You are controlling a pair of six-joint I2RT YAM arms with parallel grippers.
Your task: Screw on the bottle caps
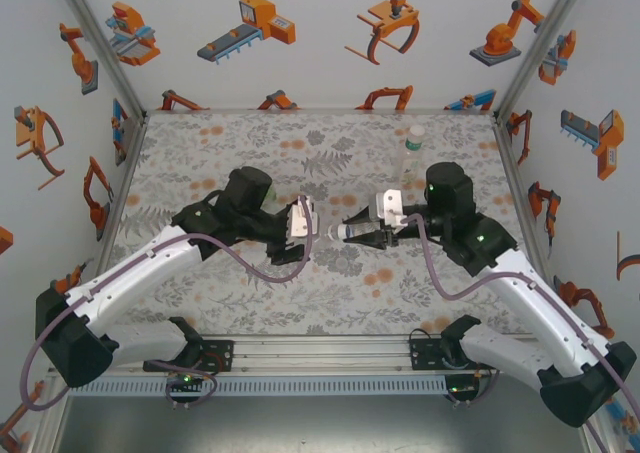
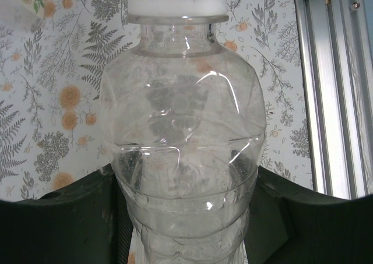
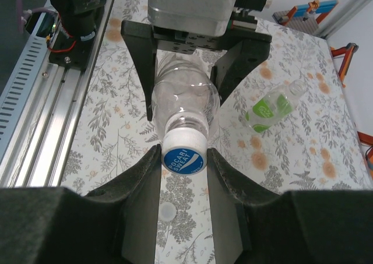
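A clear bottle (image 1: 333,231) hangs level above the table between my two grippers. My left gripper (image 1: 308,223) is shut on the bottle's body (image 2: 180,118), its black fingers (image 2: 70,217) pressing both sides. On the neck sits a bottle cap (image 3: 183,159), white with a blue top, which shows as a white ring (image 2: 176,4) in the left wrist view. My right gripper (image 3: 183,162) is shut on this cap, one pad on each side. A second, pale cap (image 3: 168,210) lies on the table under the right fingers.
A taller clear bottle with a green band (image 1: 413,153) stands at the back right, also in the right wrist view (image 3: 268,109). The flowered table mat (image 1: 220,153) runs to the walls. An aluminium rail (image 3: 41,112) lines the near edge.
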